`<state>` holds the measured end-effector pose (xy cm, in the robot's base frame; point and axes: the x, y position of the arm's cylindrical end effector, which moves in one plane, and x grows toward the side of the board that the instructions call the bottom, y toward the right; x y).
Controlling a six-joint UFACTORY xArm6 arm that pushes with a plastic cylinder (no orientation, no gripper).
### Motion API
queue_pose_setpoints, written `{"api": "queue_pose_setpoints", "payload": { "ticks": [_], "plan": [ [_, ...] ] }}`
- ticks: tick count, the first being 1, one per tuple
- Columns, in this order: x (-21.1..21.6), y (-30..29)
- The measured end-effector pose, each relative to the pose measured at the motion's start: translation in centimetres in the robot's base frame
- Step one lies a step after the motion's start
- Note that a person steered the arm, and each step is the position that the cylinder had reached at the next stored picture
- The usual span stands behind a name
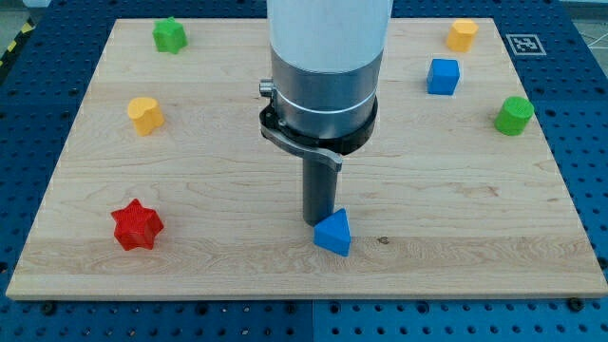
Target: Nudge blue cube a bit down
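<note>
The blue cube (443,76) sits near the view's top right on the wooden board (218,247). My tip (317,223) is at the lower middle of the board, far down and to the left of the cube. A blue triangular block (333,233) lies right against the tip, on its right and a little below it.
A green star block (169,35) is at the top left, a yellow block (145,115) on the left, and a red star block (137,225) at the lower left. A yellow block (462,34) is at the top right, a green cylinder (513,115) at the right edge.
</note>
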<state>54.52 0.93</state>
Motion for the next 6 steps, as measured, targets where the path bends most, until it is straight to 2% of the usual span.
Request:
{"api": "queue_pose_setpoints", "payload": {
  "ticks": [1,2,3,5,6],
  "plan": [
    [-3.0,0.0],
    [-9.0,0.2],
    [-13.4,2.1],
    [-19.7,8.1],
    [-25.1,9.4]
  ]
}}
